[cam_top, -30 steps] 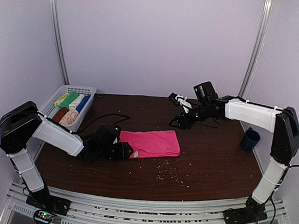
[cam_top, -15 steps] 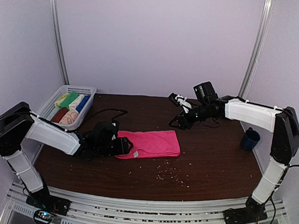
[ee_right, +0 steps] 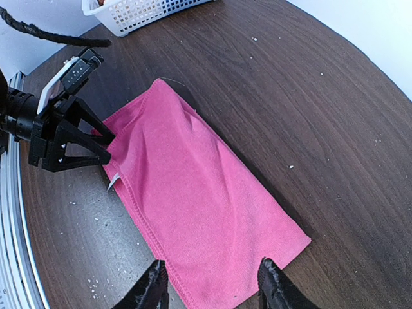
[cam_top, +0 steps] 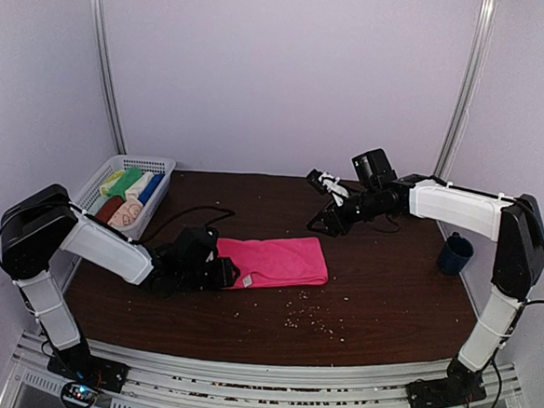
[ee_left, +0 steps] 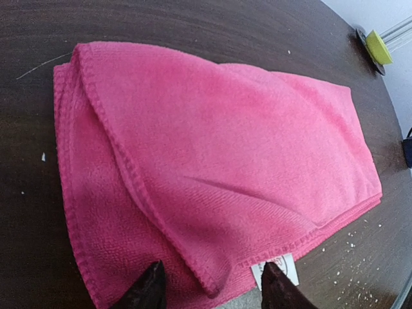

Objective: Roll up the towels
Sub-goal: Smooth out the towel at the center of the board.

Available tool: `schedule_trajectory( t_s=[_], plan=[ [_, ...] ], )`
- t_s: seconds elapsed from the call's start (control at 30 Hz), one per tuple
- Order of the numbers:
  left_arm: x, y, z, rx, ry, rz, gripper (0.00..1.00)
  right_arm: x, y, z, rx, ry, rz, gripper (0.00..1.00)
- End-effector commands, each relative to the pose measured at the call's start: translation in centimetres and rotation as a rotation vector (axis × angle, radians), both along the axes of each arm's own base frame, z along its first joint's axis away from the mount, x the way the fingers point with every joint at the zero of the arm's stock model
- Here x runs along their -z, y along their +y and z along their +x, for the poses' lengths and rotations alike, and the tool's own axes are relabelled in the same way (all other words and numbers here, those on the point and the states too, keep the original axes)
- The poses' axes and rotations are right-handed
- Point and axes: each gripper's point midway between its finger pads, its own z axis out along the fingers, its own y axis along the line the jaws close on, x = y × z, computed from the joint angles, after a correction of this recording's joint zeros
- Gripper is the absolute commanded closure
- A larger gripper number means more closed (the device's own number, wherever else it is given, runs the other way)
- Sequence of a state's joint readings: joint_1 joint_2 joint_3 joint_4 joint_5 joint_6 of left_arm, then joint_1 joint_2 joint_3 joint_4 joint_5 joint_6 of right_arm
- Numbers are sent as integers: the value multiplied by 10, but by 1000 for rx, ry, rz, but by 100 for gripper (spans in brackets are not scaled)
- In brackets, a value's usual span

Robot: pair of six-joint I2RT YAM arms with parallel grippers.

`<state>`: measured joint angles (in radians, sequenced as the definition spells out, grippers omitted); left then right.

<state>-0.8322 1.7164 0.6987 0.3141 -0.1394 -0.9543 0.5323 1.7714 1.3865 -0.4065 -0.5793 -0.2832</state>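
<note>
A hot pink towel [cam_top: 277,261] lies folded flat on the dark table, with a white label at its near left corner. It fills the left wrist view [ee_left: 212,167] and shows in the right wrist view [ee_right: 199,212]. My left gripper [cam_top: 232,274] is open at the towel's left end, its jaws either side of the folded corner [ee_left: 219,283], low over the cloth. My right gripper [cam_top: 318,181] is open and empty, held high over the back of the table, well clear of the towel. Rolled green, blue, cream, brown and peach towels [cam_top: 128,194] sit in the basket.
A white mesh basket [cam_top: 158,166] stands at the back left. A dark blue cup [cam_top: 454,254] stands at the right edge. Pale crumbs [cam_top: 306,314] are scattered in front of the towel. A black cable [cam_top: 192,215] runs behind the left arm.
The left gripper shifted a little along the towel's left end and back again, ending slightly lower at the label corner. The right arm has not moved.
</note>
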Motion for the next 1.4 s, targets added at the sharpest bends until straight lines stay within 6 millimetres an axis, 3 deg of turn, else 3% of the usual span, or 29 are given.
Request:
schedule_trajectory(
  t_s=[0.0, 0.37, 0.87, 1.2, 1.37],
  plan=[
    [-17, -9, 13, -15, -52, -49, 50, 3, 0, 3, 3, -6, 2, 52],
    [-9, -14, 14, -10, -39, -62, 61, 7, 0, 3, 7, 4, -2, 52],
    [-11, -11, 12, -19, -39, -59, 100, 17, 1, 4, 9, 21, -14, 52],
    [-34, 3, 2, -38, -59, -88, 100, 39, -4, 10, 34, 40, -65, 51],
    [-34, 10, -6, -44, -43, -86, 100, 56, -6, 14, 49, 65, -99, 51]
  ],
)
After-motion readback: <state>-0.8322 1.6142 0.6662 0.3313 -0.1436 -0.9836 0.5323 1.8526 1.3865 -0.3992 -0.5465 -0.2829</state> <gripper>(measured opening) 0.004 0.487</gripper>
